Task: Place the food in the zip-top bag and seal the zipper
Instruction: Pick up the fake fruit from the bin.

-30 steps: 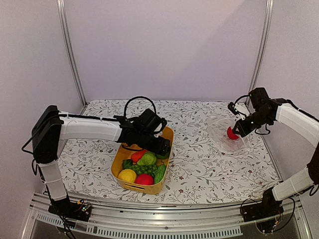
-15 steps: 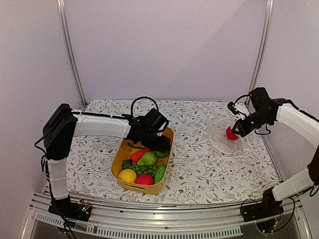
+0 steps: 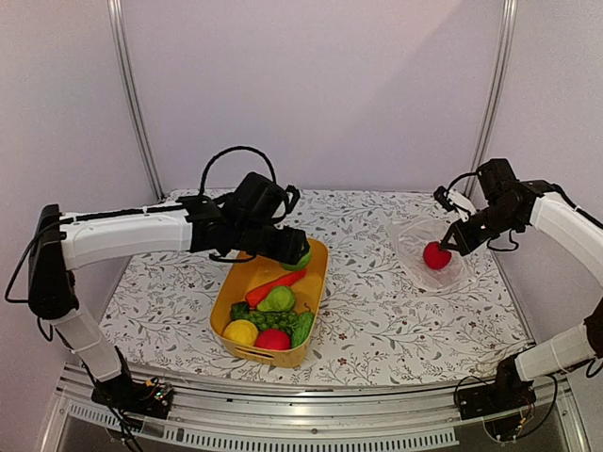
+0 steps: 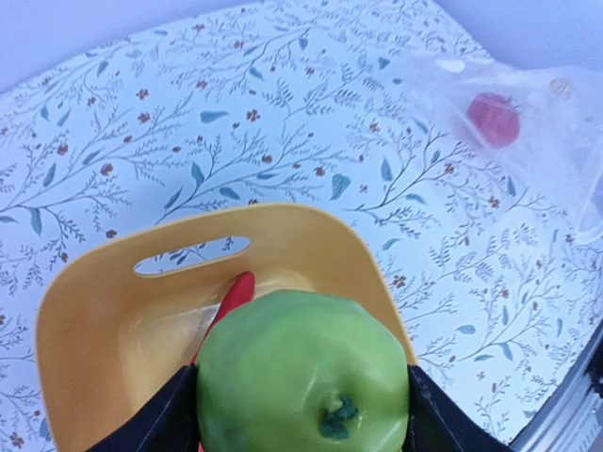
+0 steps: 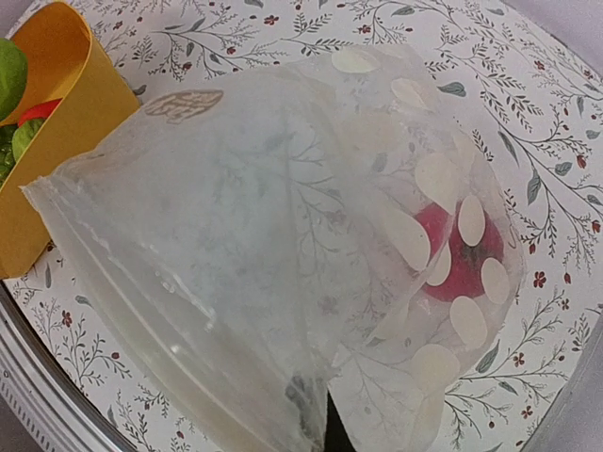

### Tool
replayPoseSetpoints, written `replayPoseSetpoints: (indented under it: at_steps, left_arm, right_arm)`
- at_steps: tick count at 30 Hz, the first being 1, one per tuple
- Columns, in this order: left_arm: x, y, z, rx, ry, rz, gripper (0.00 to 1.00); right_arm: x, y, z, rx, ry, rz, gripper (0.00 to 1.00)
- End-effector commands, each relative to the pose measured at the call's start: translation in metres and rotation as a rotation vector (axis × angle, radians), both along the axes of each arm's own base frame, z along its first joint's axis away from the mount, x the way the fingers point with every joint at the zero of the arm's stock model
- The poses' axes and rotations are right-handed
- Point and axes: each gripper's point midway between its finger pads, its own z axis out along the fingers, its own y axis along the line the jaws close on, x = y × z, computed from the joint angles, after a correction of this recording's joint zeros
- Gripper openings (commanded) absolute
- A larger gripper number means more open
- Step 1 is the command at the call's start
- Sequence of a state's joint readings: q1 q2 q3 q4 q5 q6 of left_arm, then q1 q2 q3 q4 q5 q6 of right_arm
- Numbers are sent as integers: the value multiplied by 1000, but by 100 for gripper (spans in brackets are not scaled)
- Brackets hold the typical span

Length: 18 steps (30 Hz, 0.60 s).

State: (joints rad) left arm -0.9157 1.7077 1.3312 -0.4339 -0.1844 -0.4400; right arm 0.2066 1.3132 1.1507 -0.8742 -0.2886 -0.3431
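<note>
My left gripper (image 3: pixel 290 252) is shut on a green round fruit (image 4: pixel 303 371) and holds it above the far end of the yellow basket (image 3: pixel 315 282). The basket holds a red chili (image 3: pixel 275 284), another green fruit (image 3: pixel 278 299), a yellow fruit (image 3: pixel 240 331), a red fruit (image 3: pixel 273 339), grapes and greens. At the right, my right gripper (image 3: pixel 456 241) is shut on the edge of the clear polka-dot zip-top bag (image 5: pixel 283 254) and lifts it. A red fruit (image 5: pixel 457 254) lies inside the bag (image 3: pixel 424 247). The zipper cannot be made out.
The table has a floral cloth (image 3: pixel 367 311). Metal frame posts (image 3: pixel 132 94) stand at the back corners, and a metal rail (image 3: pixel 311 428) runs along the near edge. The bag with its red fruit shows in the left wrist view (image 4: pixel 528 122).
My left gripper has risen out of the basket with the green fruit and shifted slightly toward the far side of the table. My right gripper has shifted slightly with the bag.
</note>
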Motion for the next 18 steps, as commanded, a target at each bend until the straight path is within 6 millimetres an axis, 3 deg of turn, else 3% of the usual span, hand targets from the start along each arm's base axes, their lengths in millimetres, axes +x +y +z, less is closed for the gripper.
replayPoseSetpoints:
  at_steps: [1,7,14,18]
  left_arm:
    - [-20,-12,52,-86,-125,-48,51]
    - [-57,-51,109,-223,-278,-185,49]
    - [-114,-112,165,-426,-453,-422,47]
    - [-139,-147,171,-485,-486,-527,47]
  right_arm:
    - [-11,4,19,13,-12,18,0]
    - [-23,8,26,37,-4,41,0]
    - [-34,19,34,104,35,78,0]
    - [-33,23,36,124,55,86,0]
